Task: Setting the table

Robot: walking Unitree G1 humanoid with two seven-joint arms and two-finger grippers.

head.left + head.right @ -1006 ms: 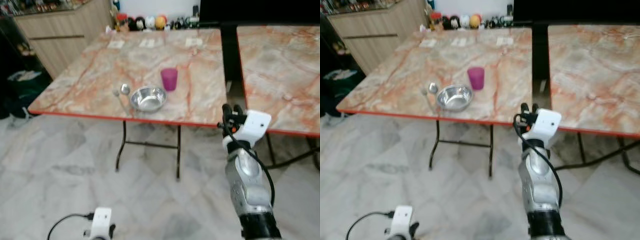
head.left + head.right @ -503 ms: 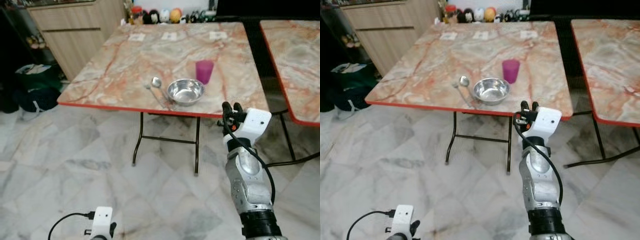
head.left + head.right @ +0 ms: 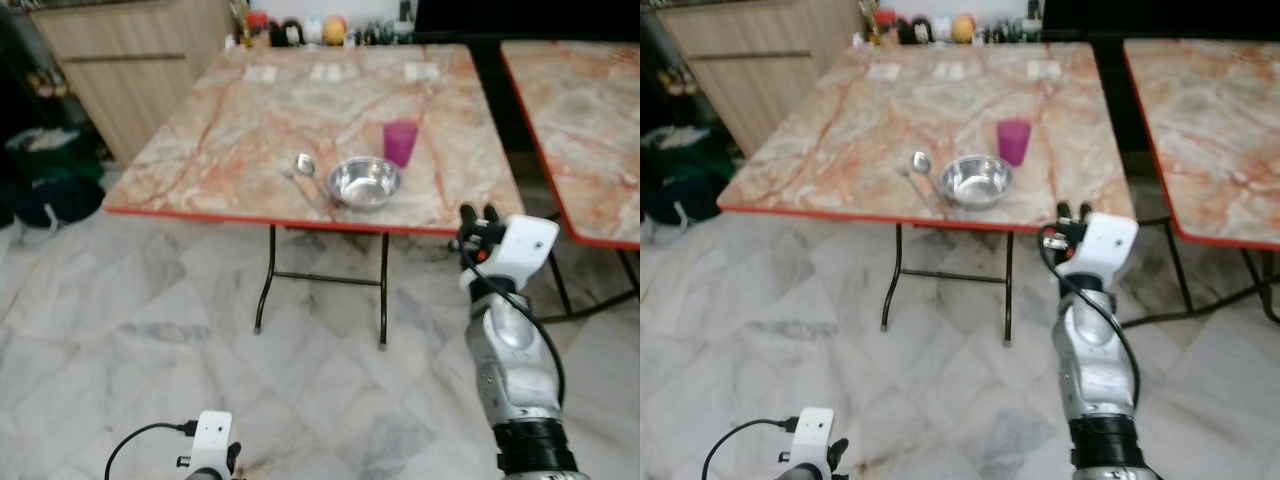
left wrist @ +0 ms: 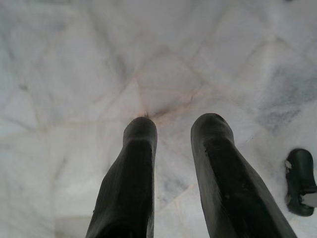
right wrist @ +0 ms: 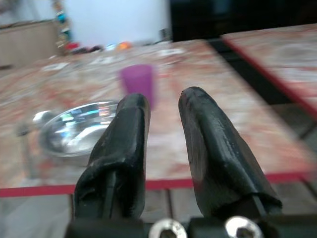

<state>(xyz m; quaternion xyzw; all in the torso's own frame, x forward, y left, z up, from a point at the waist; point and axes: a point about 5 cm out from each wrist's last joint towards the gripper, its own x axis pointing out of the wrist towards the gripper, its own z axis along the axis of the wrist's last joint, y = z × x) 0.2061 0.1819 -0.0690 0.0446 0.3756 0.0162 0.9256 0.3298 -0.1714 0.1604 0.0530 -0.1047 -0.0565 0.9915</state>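
We see the desk across the upper middle of the frame, carrying a steel bowl near its front edge, a purple cup just behind it and a spoon beside its left. The spoon's long axis runs front to back, its scoop pointing away from us. Our right gripper, narrowly parted and empty, hangs off the desk's front right edge; reaching in could knock the cup over. Our left gripper, slightly parted, hangs idle over the floor.

Marble-look bench with a red edge has a steel bowl, spoon beside it, purple cup just behind.
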